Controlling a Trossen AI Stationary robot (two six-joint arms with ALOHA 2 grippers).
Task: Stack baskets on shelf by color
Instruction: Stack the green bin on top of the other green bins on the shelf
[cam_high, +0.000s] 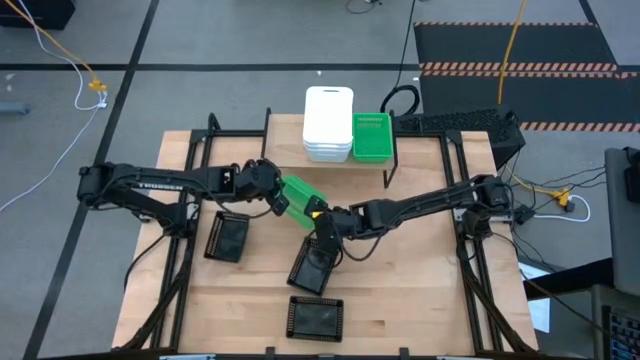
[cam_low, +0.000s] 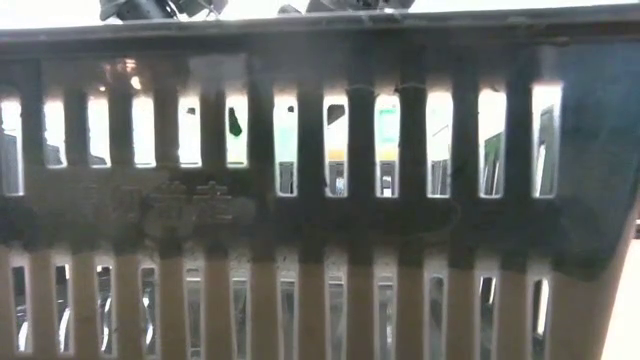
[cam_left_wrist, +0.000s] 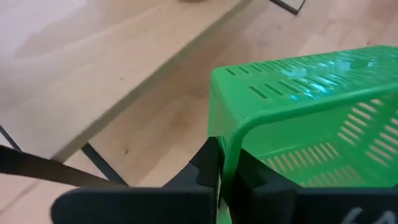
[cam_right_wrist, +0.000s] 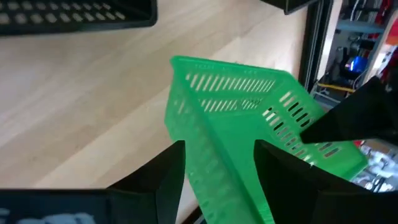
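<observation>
- Baskets already on the shelf (cam_high: 420, 150): a white stack (cam_high: 328, 124) and a green stack (cam_high: 371, 135) beside it.
- One green basket (cam_high: 301, 201) is held above the table, its rim pinched by the left gripper (cam_high: 279, 203); the right gripper's (cam_high: 322, 217) jaws are spread around its other end.
- Three black mesh baskets (cam_high: 228, 237) are left on the tabletop (cam_high: 420, 290).

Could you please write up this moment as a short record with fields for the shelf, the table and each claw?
shelf: low light-wood shelf bearing stacked solid white plastic baskets beside a bright green plastic basket stack
table: three black mesh baskets loose on the wooden tabletop
left claw: shut on tilted green slotted basket
right claw: open, fingers straddling that basket's other end
</observation>
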